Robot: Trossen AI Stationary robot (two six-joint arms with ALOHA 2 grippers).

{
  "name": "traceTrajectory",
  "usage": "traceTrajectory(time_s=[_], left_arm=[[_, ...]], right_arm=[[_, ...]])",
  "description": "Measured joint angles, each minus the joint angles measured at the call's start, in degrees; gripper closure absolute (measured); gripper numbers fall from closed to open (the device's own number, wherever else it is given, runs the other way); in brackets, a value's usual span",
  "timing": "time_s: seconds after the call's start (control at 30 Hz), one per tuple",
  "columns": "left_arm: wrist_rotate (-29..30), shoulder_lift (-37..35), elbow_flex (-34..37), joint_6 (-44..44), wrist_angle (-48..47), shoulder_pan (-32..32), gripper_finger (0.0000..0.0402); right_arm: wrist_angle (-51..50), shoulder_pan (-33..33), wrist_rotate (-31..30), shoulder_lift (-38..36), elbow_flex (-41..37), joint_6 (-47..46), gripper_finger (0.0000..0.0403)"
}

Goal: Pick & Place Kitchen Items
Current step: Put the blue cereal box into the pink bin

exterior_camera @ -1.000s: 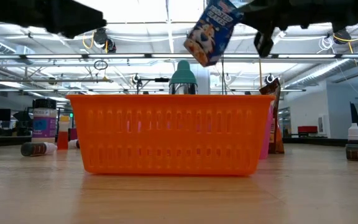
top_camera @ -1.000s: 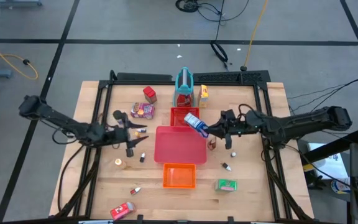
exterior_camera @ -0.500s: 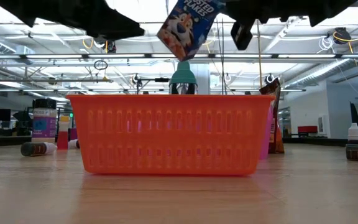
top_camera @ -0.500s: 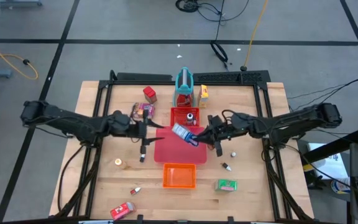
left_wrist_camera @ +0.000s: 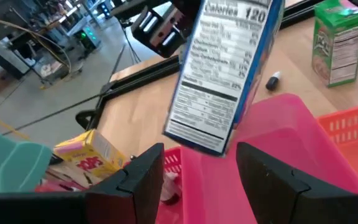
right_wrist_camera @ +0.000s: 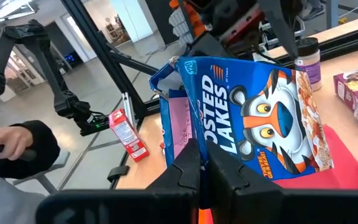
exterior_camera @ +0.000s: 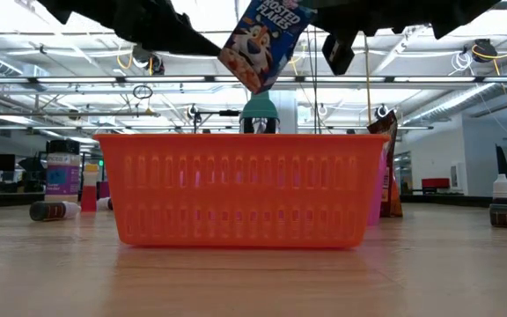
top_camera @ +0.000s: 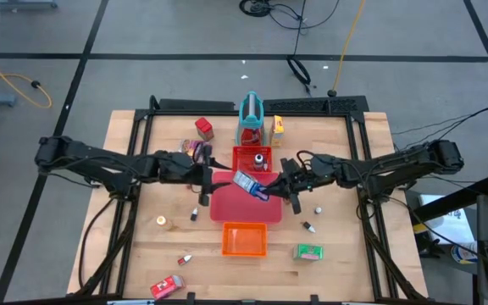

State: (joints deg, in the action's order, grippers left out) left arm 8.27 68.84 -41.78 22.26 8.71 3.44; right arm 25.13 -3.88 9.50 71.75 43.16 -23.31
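Cereal box [top_camera: 250, 184] hangs mid-frame over our pink tray [top_camera: 244, 208], clamped by the right gripper [top_camera: 271, 184]; our left gripper [top_camera: 208, 177], fingers parted and empty, hovers just left.

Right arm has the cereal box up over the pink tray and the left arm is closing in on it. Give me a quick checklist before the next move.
1. Right end effector shut on the cereal box: ok, fingers pinch one edge of the box.
2. Box clear of the table: ok, the low view shows it hanging above the orange basket.
3. Box over the pink tray: ok in the high view.
4. Left end effector open: ok, the box's lower end sits just beyond the gap between its fingers.
5. Left fingers around the box: not ok, no contact yet.
6. Box level: not ok, it hangs tilted.
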Motion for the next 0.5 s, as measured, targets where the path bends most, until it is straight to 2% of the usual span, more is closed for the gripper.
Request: traceTrajectory(time_s=[0.43, 0.5], left_arm=[[-2.1, 0.2, -0.1, 0.6, 2.0, -0.4, 0.0201], [-3.9, 0.2, -0.1, 0.5, 2.1, -0.4, 0.0201]], right_arm=[[3.5, 0.0, -0.1, 2.9, 0.0, -0.2, 0.0401], [3.7, 0.0, 0.2, 3.4, 0.0, -0.2, 0.0401]])
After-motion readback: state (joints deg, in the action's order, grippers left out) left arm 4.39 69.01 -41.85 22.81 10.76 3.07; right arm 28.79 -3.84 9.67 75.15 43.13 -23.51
